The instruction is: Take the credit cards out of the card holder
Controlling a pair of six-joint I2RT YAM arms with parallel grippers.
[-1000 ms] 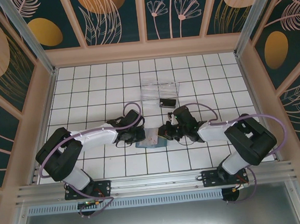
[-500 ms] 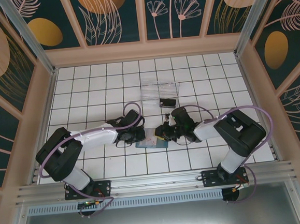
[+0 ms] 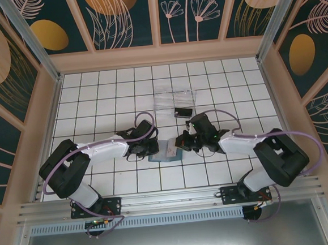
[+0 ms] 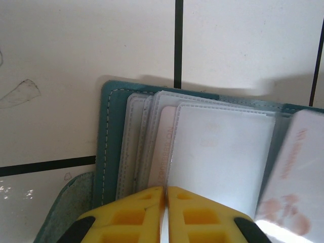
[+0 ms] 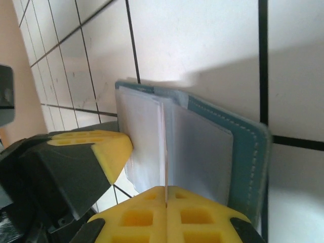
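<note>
You have one black card out, lying at the near corner of the clear tray, just beyond the holder. The holder lies open on the tiles between the two arms. Your left gripper is pinched part open on a thin leaf of the holder's lining, which I take to be pinning it. Your right gripper is closed on the edge of a thin pale card, raised from the pockets but, by my judgement, not yet clear. That card is what's left, plus any hidden in the pockets. The table is white tile with dark grout, boxed in by wood-framed walls of dark teal with gold and pink plant shapes.
</note>
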